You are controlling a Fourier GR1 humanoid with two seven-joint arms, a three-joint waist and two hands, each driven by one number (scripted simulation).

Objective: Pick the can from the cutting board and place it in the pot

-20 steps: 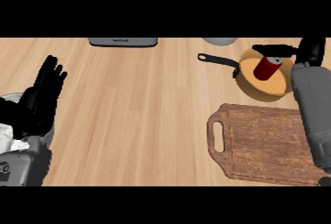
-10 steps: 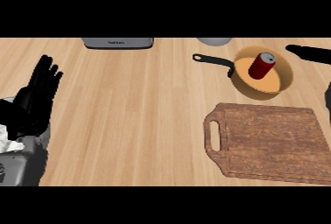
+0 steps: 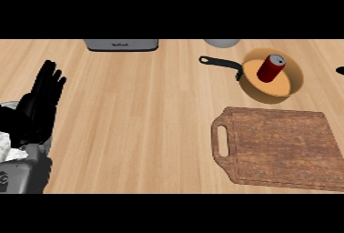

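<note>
A red can (image 3: 270,68) stands upright inside the orange pot (image 3: 287,87), whose black handle (image 3: 221,63) points left. The brown wooden cutting board (image 3: 275,145) lies bare in front of the pot, its grip hole on the left side. My left hand (image 3: 39,107) rests open at the left edge, fingers up, far from the pot and board. Of my right hand (image 3: 341,70) only a small black tip shows at the right edge, apart from the pot and touching nothing.
A grey appliance (image 3: 121,44) sits at the counter's back edge, left of centre. A grey round object (image 3: 222,42) stands behind the pot handle. Bare wood counter (image 3: 134,118) spreads between my left hand and the board.
My right arm has pulled away to the right, off the pot and almost out of view. The can stays standing in the pot. My left hand has barely moved.
</note>
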